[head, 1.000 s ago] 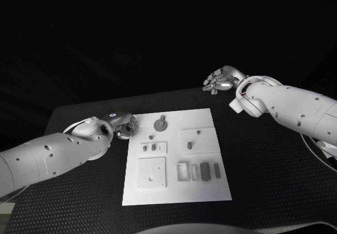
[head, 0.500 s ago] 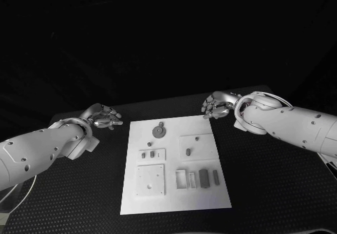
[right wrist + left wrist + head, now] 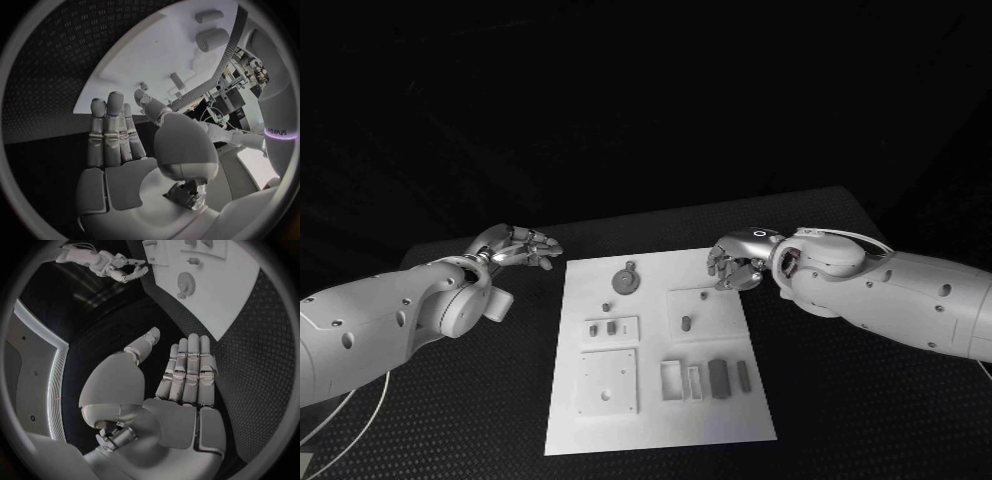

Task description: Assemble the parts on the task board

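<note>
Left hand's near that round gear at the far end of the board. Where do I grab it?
The gear lies flat on the board, so pinch across its toothed rim from straight above. Its small knob leaves little to hold. The left hand, open beside it, is closest.

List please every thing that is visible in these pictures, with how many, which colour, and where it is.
table: one, black, under everything.
task board: one, white, flat in the middle of the table.
gear-shaped disc: one, grey, on the far part of the board.
square raised plates: three, white, on the board; two on its left half, one on its right.
small parts: several, grey, scattered over the board; I cannot count them surely.
left hand: one, silver, fingers apart and holding nothing, over the table beyond the board's far left corner.
right hand: one, silver, holding nothing, over the board's far right corner.
</note>
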`<action>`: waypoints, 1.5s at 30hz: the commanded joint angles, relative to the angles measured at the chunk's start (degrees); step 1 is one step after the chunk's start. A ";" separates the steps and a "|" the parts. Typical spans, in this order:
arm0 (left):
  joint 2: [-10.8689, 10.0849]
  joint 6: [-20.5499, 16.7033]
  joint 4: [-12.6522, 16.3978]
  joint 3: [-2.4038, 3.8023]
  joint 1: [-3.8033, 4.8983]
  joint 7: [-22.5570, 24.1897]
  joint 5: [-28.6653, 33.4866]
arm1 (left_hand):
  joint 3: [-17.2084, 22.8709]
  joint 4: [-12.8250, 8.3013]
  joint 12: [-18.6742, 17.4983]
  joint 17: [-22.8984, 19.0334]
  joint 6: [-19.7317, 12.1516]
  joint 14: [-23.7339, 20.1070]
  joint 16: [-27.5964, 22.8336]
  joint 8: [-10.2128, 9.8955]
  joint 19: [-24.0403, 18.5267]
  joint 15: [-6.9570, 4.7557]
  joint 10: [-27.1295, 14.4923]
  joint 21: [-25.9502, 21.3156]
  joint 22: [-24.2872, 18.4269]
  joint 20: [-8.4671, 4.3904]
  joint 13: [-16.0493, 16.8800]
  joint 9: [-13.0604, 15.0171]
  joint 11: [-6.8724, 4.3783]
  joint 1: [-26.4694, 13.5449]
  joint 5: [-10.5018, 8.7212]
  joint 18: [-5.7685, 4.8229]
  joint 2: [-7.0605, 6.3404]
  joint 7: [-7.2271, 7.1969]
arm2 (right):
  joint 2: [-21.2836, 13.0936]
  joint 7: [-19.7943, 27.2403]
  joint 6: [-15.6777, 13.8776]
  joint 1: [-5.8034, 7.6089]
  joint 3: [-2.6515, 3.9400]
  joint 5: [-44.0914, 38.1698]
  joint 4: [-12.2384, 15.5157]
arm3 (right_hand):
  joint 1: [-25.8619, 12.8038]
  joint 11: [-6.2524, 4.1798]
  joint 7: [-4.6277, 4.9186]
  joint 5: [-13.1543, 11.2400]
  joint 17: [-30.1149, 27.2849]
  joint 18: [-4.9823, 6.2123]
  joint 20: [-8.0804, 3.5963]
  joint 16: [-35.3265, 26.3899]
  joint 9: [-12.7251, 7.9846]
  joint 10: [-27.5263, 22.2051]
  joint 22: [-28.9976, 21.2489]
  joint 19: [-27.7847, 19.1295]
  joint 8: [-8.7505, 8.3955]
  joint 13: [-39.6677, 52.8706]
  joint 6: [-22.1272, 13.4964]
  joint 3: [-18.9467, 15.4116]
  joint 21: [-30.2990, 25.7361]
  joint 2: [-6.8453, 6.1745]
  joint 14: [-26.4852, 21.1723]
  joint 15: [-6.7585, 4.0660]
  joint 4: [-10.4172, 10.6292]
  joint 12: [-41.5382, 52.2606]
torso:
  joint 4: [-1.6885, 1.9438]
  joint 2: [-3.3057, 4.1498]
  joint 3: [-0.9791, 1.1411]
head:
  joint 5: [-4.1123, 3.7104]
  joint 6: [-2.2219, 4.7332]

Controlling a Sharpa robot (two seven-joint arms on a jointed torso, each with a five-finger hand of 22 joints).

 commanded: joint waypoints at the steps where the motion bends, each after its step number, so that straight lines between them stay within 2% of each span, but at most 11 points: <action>1: 0.26 2.20 0.40 0.02 0.04 2.28 3.21 | -0.59 -0.06 -0.07 0.13 -0.27 0.32 -0.61 0.22 0.32 0.17 0.26 0.13 -0.43 0.11 -0.16 -0.08 0.07 -0.78 0.13 -0.32 0.04 0.28 | -0.05 -2.02 0.43 -0.45 -0.24 -5.74 0.81 | 0.05 -0.07 -0.04 0.20 0.27 0.90 -0.21 0.60 -0.16 0.83 0.20 0.55 0.37 -0.10 0.42 0.19 0.41 -0.72 0.41 -0.11 0.18 -0.56 | 0.01 -0.04 -0.17 | 0.02 0.10; 5: 0.36 2.13 0.70 0.02 0.04 2.43 3.88 | -0.79 -0.17 -0.11 0.26 -0.34 0.31 -1.04 0.22 0.26 0.24 0.23 0.13 -0.84 0.16 -0.34 -0.13 0.10 -0.95 0.12 -0.33 0.10 0.31 | -0.09 -2.56 1.02 -0.98 -0.40 -6.83 1.33 | 0.14 -0.12 -0.09 0.20 0.44 0.90 -0.33 0.93 -0.26 1.15 0.34 0.69 0.41 -0.12 0.56 0.22 0.54 -0.88 0.48 -0.16 0.14 -0.96 | 0.04 0.07 -0.28 | 0.11 0.05; 7: 0.36 2.10 0.75 0.02 0.05 2.49 3.88 | -0.89 -0.25 -0.13 0.33 -0.40 0.32 -1.23 0.20 0.23 0.28 0.19 0.13 -1.03 0.18 -0.43 -0.16 0.15 -1.02 0.12 -0.34 0.10 0.38 | -0.10 -2.70 1.43 -1.12 -0.43 -7.24 1.59 | 0.17 -0.13 -0.09 0.20 0.47 0.90 -0.36 1.00 -0.29 1.22 0.37 0.71 0.41 -0.13 0.57 0.22 0.56 -0.96 0.47 -0.17 0.13 -1.07 | 0.06 0.11 -0.26 | 0.17 0.01; 9: 0.37 1.90 0.80 0.02 0.05 2.56 3.98 | -0.97 -0.31 -0.14 0.41 -0.46 0.33 -1.41 0.19 0.21 0.31 0.16 0.15 -1.22 0.20 -0.52 -0.18 0.17 -1.07 0.12 -0.34 0.12 0.43 | -0.06 -2.88 1.59 -1.33 -0.47 -7.18 1.87 | 0.22 -0.13 -0.09 0.20 0.51 0.90 -0.39 1.08 -0.33 1.27 0.41 0.73 0.40 -0.14 0.56 0.22 0.59 -1.08 0.46 -0.17 0.12 -1.21 | 0.01 0.08 -0.14 | 0.25 -0.13; 14: 0.39 1.66 0.94 0.03 0.06 2.80 4.63 | -1.11 -0.39 -0.14 0.53 -0.53 0.33 -1.71 0.18 0.15 0.37 0.13 0.15 -1.52 0.25 -0.65 -0.22 0.22 -1.18 0.12 -0.35 0.09 0.52 | 0.31 -3.08 1.49 -1.83 -0.54 -7.51 2.10 | 0.28 -0.11 -0.03 0.20 0.60 0.90 -0.44 1.27 -0.48 1.35 0.50 0.75 0.29 -0.20 0.42 0.21 0.63 -1.37 0.41 -0.15 0.13 -1.64 | -0.08 0.09 -0.17 | 0.85 -0.63; 19: 0.51 1.35 1.09 0.03 0.06 3.03 5.58 | -1.24 -0.46 -0.16 0.67 -0.61 0.35 -1.96 0.16 0.11 0.41 0.05 0.16 -1.78 0.29 -0.78 -0.26 0.30 -1.29 0.12 -0.35 0.05 0.61 | 0.72 -3.19 1.40 -2.02 -0.58 -7.74 2.10 | 0.29 -0.08 0.02 0.20 0.65 0.90 -0.47 1.40 -0.57 1.39 0.56 0.78 0.24 -0.23 0.34 0.20 0.65 -1.50 0.39 -0.13 0.14 -1.92 | -0.01 0.09 -0.18 | 1.49 -1.06; 32: 0.76 1.31 1.38 0.04 0.12 3.04 5.63 | -1.45 -0.53 -0.19 0.94 -0.72 0.39 -2.40 0.15 0.07 0.50 -0.14 0.19 -2.24 0.35 -1.04 -0.33 0.48 -1.48 0.11 -0.33 0.02 0.74 | 2.12 -3.17 0.75 -2.42 -0.62 -7.84 1.91 | 0.25 -0.03 0.11 0.20 0.76 0.90 -0.51 1.68 -0.75 1.51 0.67 0.92 0.14 -0.28 0.21 0.23 0.73 -1.56 0.40 -0.09 0.20 -2.45 | 0.04 0.05 -0.08 | 2.23 -1.80; 40: 0.97 1.33 1.30 0.04 0.19 2.91 5.63 | -1.49 -0.53 -0.19 1.08 -0.79 0.43 -2.58 0.13 0.08 0.53 -0.22 0.21 -2.44 0.37 -1.15 -0.36 0.58 -1.53 0.12 -0.31 0.06 0.83 | 2.76 -2.96 1.57 -2.49 -0.65 -7.79 2.26 | 0.45 -0.14 -0.01 0.20 0.93 0.90 -0.65 2.15 -0.85 2.06 0.86 1.19 0.29 -0.20 0.50 0.46 0.92 -1.07 0.53 -0.20 0.15 -2.84 | 0.06 0.04 -0.06 | 2.58 -2.25; 45: 1.00 1.30 1.35 0.04 0.21 2.87 5.63 | -1.53 -0.53 -0.19 1.19 -0.85 0.46 -2.71 0.11 0.08 0.54 -0.29 0.22 -2.58 0.39 -1.24 -0.39 0.67 -1.57 0.12 -0.30 0.05 0.97 | 2.89 -3.18 1.84 -2.67 -0.69 -8.23 1.84 | 1.05 -0.49 -0.43 0.20 1.08 0.90 -0.81 2.65 -0.82 3.41 1.12 1.35 0.82 0.11 1.46 0.99 1.11 0.05 0.56 -0.53 0.10 -2.98 | -0.01 0.01 0.00 | 2.90 -2.53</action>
